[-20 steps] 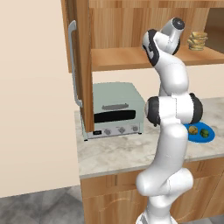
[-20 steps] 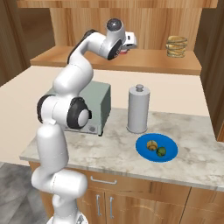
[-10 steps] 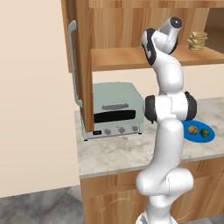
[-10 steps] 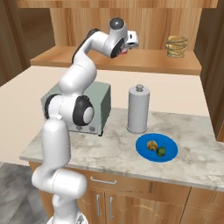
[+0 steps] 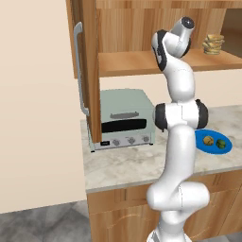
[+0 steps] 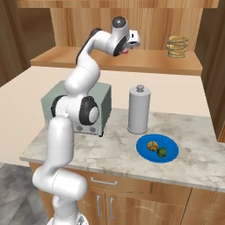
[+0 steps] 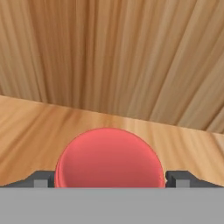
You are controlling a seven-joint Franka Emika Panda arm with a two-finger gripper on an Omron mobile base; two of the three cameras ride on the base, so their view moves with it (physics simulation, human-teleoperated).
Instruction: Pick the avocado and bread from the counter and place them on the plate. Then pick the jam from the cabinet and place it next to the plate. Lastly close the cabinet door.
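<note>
One bright blue round plate (image 6: pixel 171 154), flat on the light grey-beige marbled stone counter (image 6: pixel 110 151), right of centre in the right base view. On it we count two items lying just beside each other: one golden-tan rough-crusted bread lump (image 6: pixel 152 146) and one dark green egg-shaped avocado (image 6: pixel 162 152).

One red squat jam jar (image 7: pixel 109 158) on the inner shelf of the warm brown wood-grain wall cabinet (image 5: pixel 142 63); in the hand view its rounded red top sits between the two dark fingertips (image 7: pixel 41 179). We can read no label on it.

One tall cylindrical steel canister (image 6: pixel 139 109) with a knobbed lid, upright behind the plate. One pale green toaster oven (image 5: pixel 124 118) with a dark glass door and a row of small knobs; its markings are too small to read. One stack of tan discs (image 6: pixel 177 46) at the shelf's right end. One cabinet door (image 5: pixel 85 71) with a grey bar handle, standing open.

One white arm, reaching up from the base and bending forward into the cabinet, hand levelled just above the shelf. Gripper (image 7: pixel 109 180): jaws spread wide either side of the jar; we cannot tell whether they touch it.
</note>
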